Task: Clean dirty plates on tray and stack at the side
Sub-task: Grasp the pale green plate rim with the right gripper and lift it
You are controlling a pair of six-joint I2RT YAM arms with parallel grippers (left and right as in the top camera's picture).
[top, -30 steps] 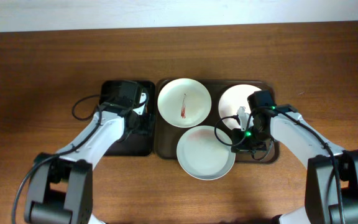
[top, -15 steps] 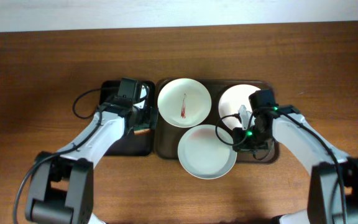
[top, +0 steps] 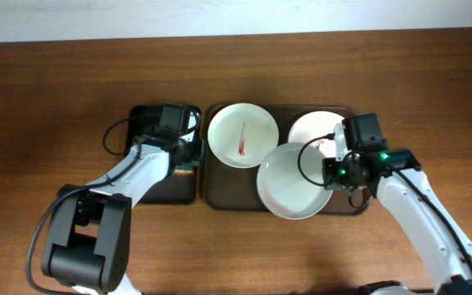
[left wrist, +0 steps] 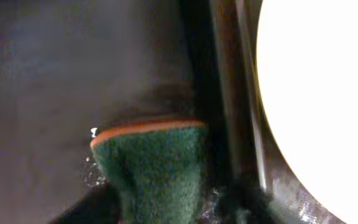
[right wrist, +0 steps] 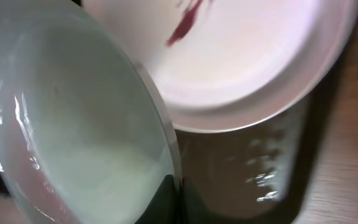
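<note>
The brown tray (top: 226, 187) holds a white plate (top: 243, 135) with a red smear at its back left. A second white plate (top: 310, 124), also smeared red (right wrist: 241, 56), sits at the back right. My right gripper (top: 333, 172) (right wrist: 179, 200) is shut on the rim of the pale mint plate (top: 289, 182) (right wrist: 73, 124). That plate is tilted and lifted, and overlaps the right white plate. My left gripper (top: 185, 160) (left wrist: 157, 213) hangs over the small black tray (top: 158, 184), closing on a green sponge (left wrist: 151, 165) with an orange back.
The black tray lies directly left of the brown tray, their rims touching. Bare wooden table (top: 72, 98) surrounds both trays. In the left wrist view the left white plate (left wrist: 322, 93) sits just beyond the tray rims.
My right gripper has carried the mint plate from the tray's front middle to the right, raised and tilted. The left jaws are closing on the sponge in the black tray.
</note>
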